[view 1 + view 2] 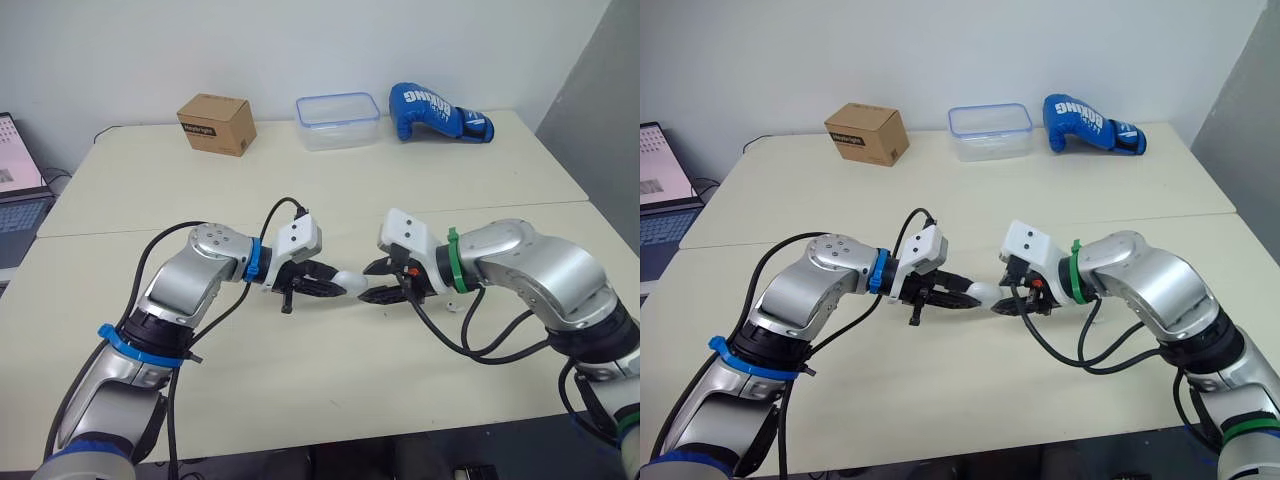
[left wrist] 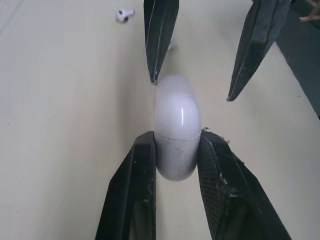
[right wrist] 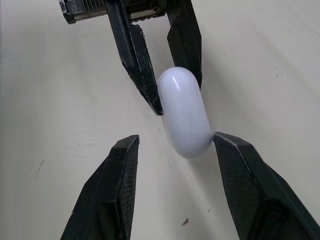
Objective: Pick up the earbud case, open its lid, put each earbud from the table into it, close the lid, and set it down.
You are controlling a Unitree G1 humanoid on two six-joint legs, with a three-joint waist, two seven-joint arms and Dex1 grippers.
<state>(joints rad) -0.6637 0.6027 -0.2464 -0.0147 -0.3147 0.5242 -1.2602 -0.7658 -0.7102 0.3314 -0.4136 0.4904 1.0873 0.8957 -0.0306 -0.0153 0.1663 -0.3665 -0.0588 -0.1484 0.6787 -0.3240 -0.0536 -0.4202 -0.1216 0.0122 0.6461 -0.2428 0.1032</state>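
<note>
My left gripper (image 1: 335,285) is shut on the lower half of the white earbud case (image 1: 348,282), holding it low over the table's middle. The case's lid is closed, and its seam shows in the left wrist view on the case (image 2: 176,131). My right gripper (image 1: 372,282) faces it from the right and stands open, its fingers (image 3: 125,165) on either side of the case's lid end (image 3: 184,112); one fingertip looks to be touching the case. A white earbud (image 2: 124,14) lies on the table beyond the case.
Along the table's far edge stand a cardboard box (image 1: 217,123), a clear plastic container (image 1: 338,120) and a blue boxing glove (image 1: 438,112). A laptop (image 1: 20,190) sits off the left side. Cables loop from both wrists over the table.
</note>
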